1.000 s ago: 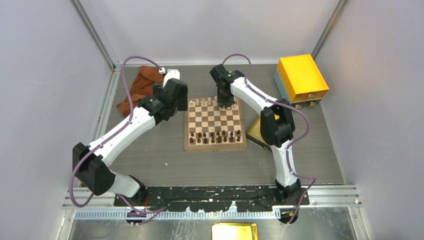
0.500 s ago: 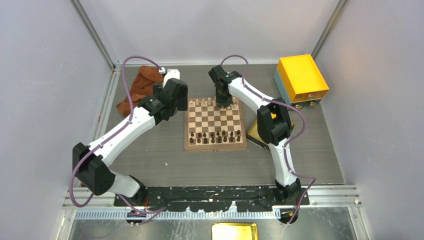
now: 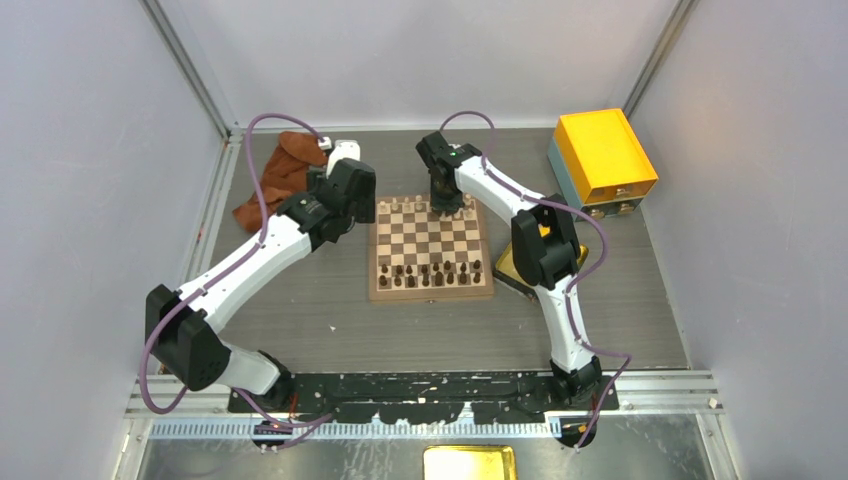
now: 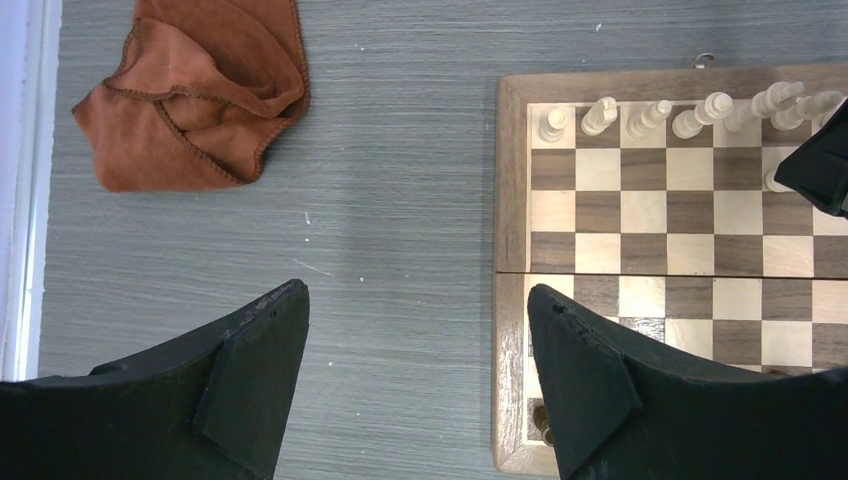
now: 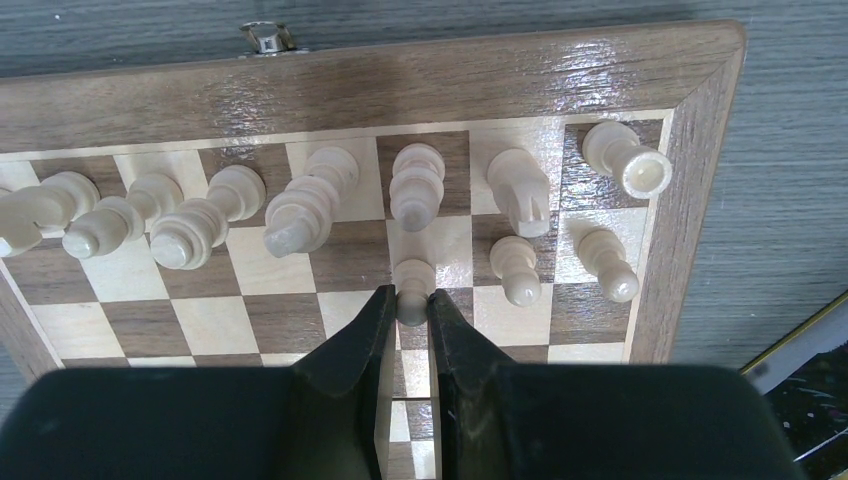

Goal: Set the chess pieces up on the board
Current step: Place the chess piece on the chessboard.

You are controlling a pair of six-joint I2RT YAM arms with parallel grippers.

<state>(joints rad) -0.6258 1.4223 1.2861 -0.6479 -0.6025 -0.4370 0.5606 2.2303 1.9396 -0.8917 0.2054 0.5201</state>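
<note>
The wooden chessboard (image 3: 430, 250) lies mid-table. Cream chess pieces (image 5: 300, 205) stand along its far row, with pawns (image 5: 518, 270) in the second row at the right. My right gripper (image 5: 410, 300) is shut on a cream pawn (image 5: 412, 288) standing on a second-row square, to the left of two other pawns. It shows over the board's far edge in the top view (image 3: 443, 200). My left gripper (image 4: 415, 340) is open and empty, over the grey table just left of the board's edge (image 4: 508, 300). Dark pieces (image 3: 430, 272) fill the near rows.
A brown cloth (image 3: 275, 175) lies at the far left, also in the left wrist view (image 4: 200, 90). An orange-yellow box (image 3: 603, 155) stands at the far right. A golden-yellow tray (image 3: 510, 262) lies right of the board, partly under my right arm.
My right arm has shifted slightly left over the board's far edge, its elbow drawing in. The left arm has not moved.
</note>
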